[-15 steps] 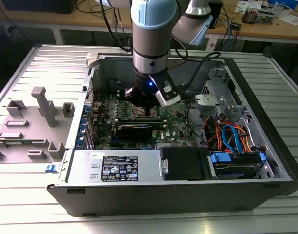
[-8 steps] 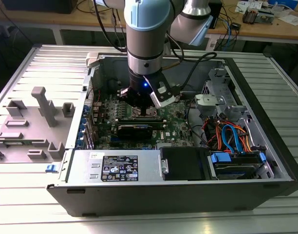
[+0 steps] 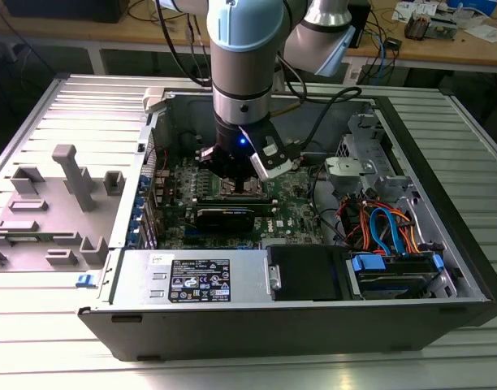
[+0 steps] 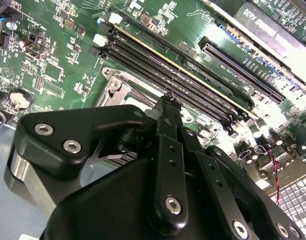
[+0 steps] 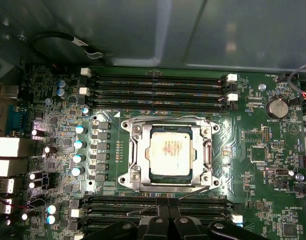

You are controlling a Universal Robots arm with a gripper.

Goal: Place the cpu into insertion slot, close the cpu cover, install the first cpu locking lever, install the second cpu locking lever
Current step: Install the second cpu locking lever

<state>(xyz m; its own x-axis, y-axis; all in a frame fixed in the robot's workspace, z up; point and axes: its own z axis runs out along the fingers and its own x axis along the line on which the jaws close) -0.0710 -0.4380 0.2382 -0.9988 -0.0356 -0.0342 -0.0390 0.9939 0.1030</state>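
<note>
In both wrist views the gripper (image 5: 165,202) sits low over the green board (image 5: 263,150). Its black fingers (image 5: 158,220) are drawn in narrow, tips almost together, at the socket's near edge. A thin wire lever (image 5: 188,190) runs along that edge just beyond the tips. Whether the tips pinch any part of it, I cannot tell. Past the lever lies the slot (image 5: 213,177), with the cpu (image 5: 173,152) already seated flat in it. The cover (image 5: 135,150) is folded down around the chip, so the chip's pale metal top shows through the cut-out. The cpu looks light, rigid and smooth-topped. Its underside and the socket contacts are likely fragile, so it should take pressure only square and gentle, through the cover frame rather than on the chip itself. The cover is thin stamped metal, stiff enough to push on at its rim. The lever is probably springy steel wire, slick and narrow. A grip or push seems best near its free end, where leverage is greatest, though narrow tips could slide off it. Beyond the socket run four long memory slots (image 5: 153,85), then the grey wall of the case. In the exterior view the arm reaches straight down into the open case (image 3: 313,313), with the gripper (image 3: 236,175) over the middle of the board.
</note>
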